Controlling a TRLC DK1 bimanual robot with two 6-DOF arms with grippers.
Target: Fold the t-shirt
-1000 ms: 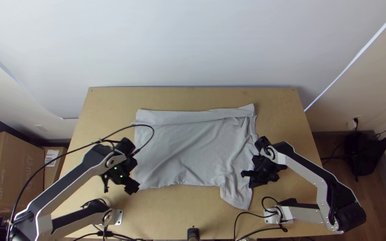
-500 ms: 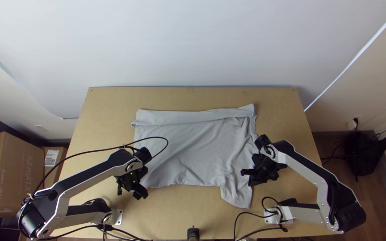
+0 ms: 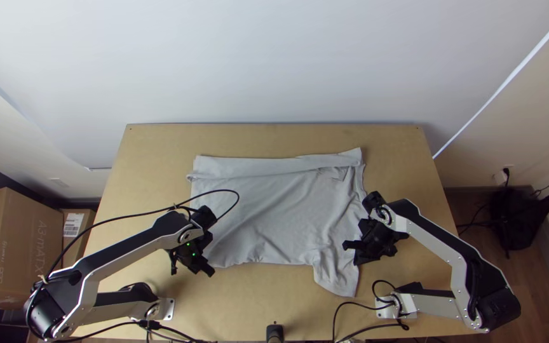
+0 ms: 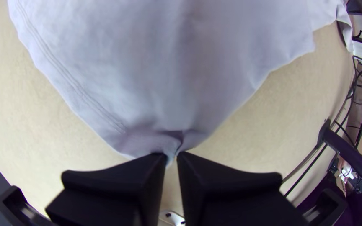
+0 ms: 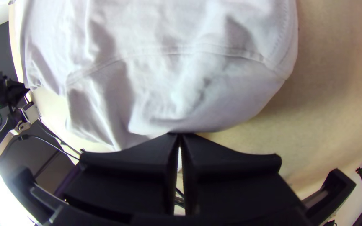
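Noticeably, the left gripper (image 3: 203, 265) has shifted away from the counter's (image 3: 274, 138) left edge, fingers pinching the t-shirt's (image 3: 274, 216) near-left corner. The t-shirt lies mid-counter, mostly spread. Nearer the right edge, the right gripper (image 3: 357, 252) has stayed put, fingers pinching fabric near a sleeve.

ok so the t-shirt (image 3: 274, 213) was on the table (image 3: 160, 146), mostly between the left gripper (image 3: 203, 265) and the right gripper (image 3: 354, 251) and stretching out past them, both touching its edge. one sleeve (image 3: 336, 277) lay on the near side of the right gripper. the wall (image 3: 274, 63) stood way beyond both. off the table to the left gripper's left was a big box (image 3: 17, 248), with a smaller box (image 3: 74, 235) between that and the table.
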